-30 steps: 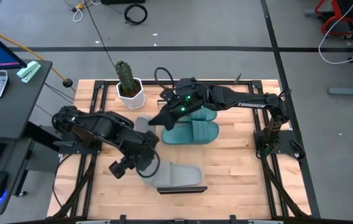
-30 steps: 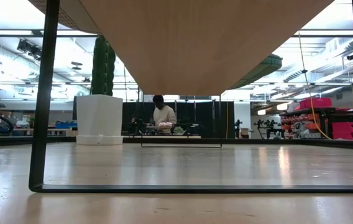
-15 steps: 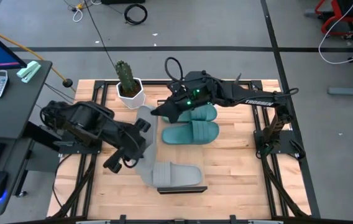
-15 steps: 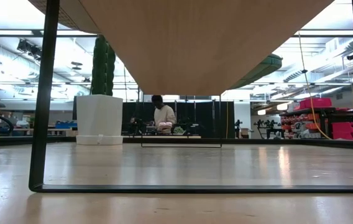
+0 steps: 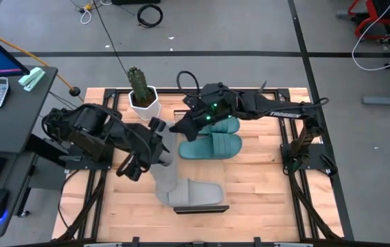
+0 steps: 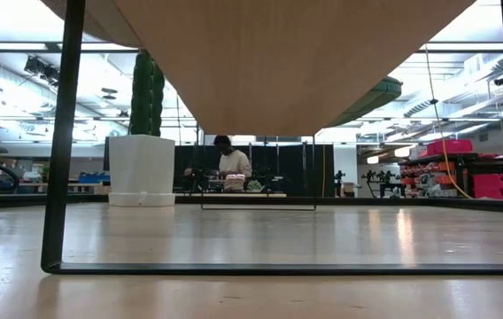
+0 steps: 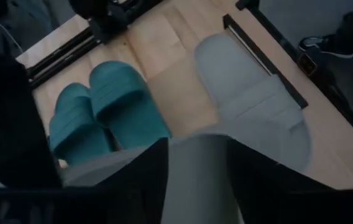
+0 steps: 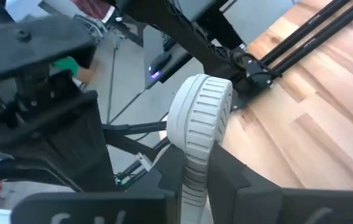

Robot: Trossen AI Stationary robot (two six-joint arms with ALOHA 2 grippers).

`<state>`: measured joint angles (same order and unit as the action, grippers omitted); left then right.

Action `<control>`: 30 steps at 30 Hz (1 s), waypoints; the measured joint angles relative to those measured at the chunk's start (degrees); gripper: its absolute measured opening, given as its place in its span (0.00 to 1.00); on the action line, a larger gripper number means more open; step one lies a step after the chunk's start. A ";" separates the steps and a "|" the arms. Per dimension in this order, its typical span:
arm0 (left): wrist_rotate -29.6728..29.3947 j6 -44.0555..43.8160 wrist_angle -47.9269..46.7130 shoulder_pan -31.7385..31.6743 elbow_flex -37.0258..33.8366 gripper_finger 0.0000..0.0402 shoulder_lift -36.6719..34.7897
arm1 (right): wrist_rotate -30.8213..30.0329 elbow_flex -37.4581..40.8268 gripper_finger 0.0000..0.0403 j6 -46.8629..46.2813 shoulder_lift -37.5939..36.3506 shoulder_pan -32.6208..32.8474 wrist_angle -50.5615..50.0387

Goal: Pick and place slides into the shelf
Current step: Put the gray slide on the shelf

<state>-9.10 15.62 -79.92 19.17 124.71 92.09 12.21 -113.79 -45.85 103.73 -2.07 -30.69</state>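
Observation:
One light grey slide (image 5: 163,165) is lifted over the table, running from the far side toward the near side. My left gripper (image 5: 151,146) is opening around it from the left, and my right gripper (image 5: 176,126) is shut on its far end. The second grey slide (image 5: 196,193) lies sole-down on the shelf (image 5: 202,208) at the near edge. Two teal slides (image 5: 212,145) lie side by side on the shelf under the right arm. The low view shows the shelf's underside (image 6: 278,62). My left gripper is letting go of the lifted grey slide's flat sole (image 7: 196,177), coming from the table's left; its own fingers hide which part of the sole. My right gripper pinches the same slide's sole edge (image 8: 192,180) below the ribbed strap (image 8: 202,115), coming from the right. The slide stands edge-on out of the fingers, clear of the table.
A white pot with a cactus (image 5: 142,99) stands at the far left of the table, close to both grippers. Black frame rails (image 5: 298,154) run along the table's right side. Bare wood (image 5: 264,185) lies to the near right. A person (image 6: 231,164) stands far off in the room.
My left gripper has moved from near the shelf toward the far edge, carrying the grey slide with it. The slide now stretches from far to near, away from the one on the shelf. My right gripper has stayed at its far end.

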 joint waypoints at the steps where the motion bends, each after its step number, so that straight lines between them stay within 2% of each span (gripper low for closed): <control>1: 0.10 0.00 -0.11 -0.38 -0.01 0.43 0.00 | -0.53 -0.05 0.12 0.54 -0.09 0.05 -0.45; 6: -0.13 -1.88 -0.44 -2.11 -0.01 0.50 -0.46 | -4.89 -0.05 0.12 0.78 -0.05 0.03 -0.74; 11: -0.61 -5.19 -1.01 -2.63 -0.03 0.51 -1.25 | -10.86 -0.05 0.12 2.10 -0.87 -0.12 0.02; 14: -4.07 -7.03 -1.05 -2.46 -0.03 0.49 -1.90 | -12.99 -0.05 0.12 2.18 -1.51 -0.08 1.77; 20: -15.57 -15.63 -2.00 -2.44 0.00 0.46 -3.78 | -19.46 -0.05 0.12 4.51 -3.95 1.39 2.82; 30: -27.04 -27.07 -2.51 -0.09 -0.07 0.46 -9.18 | -37.48 -0.05 0.12 10.23 -10.63 4.16 -4.19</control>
<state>-36.14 -11.45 -82.43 19.08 124.64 82.92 -25.28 -113.84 -35.61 93.10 2.10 -34.88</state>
